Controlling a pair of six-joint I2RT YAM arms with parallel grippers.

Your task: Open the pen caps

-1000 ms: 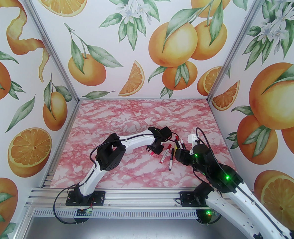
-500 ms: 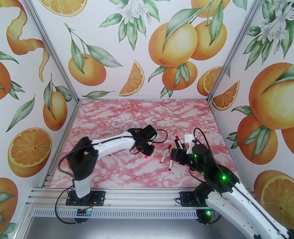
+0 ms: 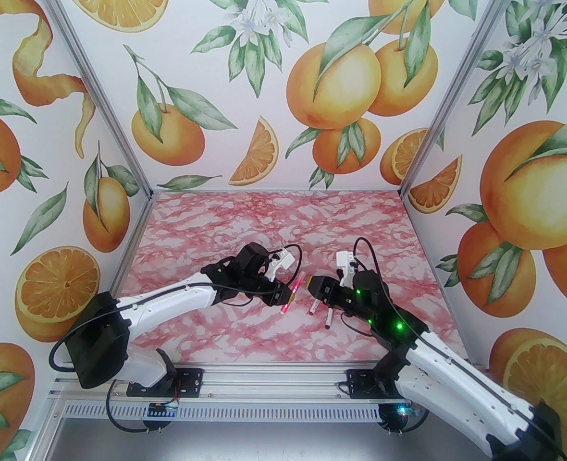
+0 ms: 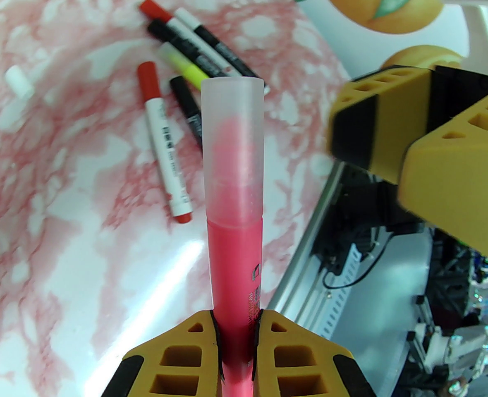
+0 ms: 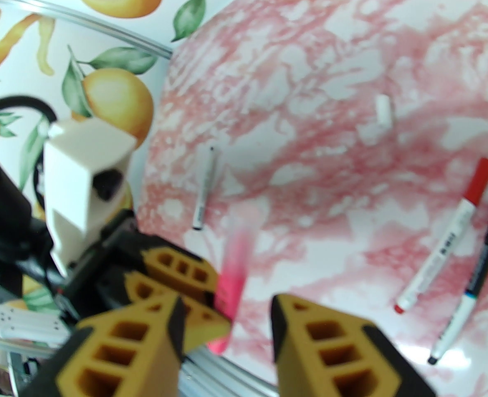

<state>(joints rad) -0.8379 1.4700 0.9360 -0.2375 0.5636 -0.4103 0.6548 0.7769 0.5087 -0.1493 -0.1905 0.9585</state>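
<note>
My left gripper point(image 3: 289, 299) point(image 4: 235, 331) is shut on a pink pen point(image 3: 297, 284) point(image 4: 235, 259), held off the table. The pen's frosted cap point(image 4: 232, 114) is on and points toward my right gripper point(image 3: 309, 287) point(image 5: 227, 308). That gripper is open, its fingers point(image 4: 376, 126) a short way right of the cap, not touching it. In the right wrist view the pink pen point(image 5: 235, 259) is blurred, just beyond the gap between the fingers. A loose white cap point(image 4: 18, 82) point(image 5: 383, 112) lies on the marble top.
A red-capped white pen point(image 4: 165, 139) point(image 5: 446, 242), black-capped pens point(image 4: 194, 44) point(image 5: 475, 271) and a yellow highlighter point(image 4: 186, 68) lie in a cluster below the right gripper point(image 3: 319, 312). One thin pen point(image 5: 204, 188) lies apart to the left. Printed walls enclose the table.
My left arm drew back to the left and lifted the pink pen off the table. My right gripper moved left, up to the pen's capped end.
</note>
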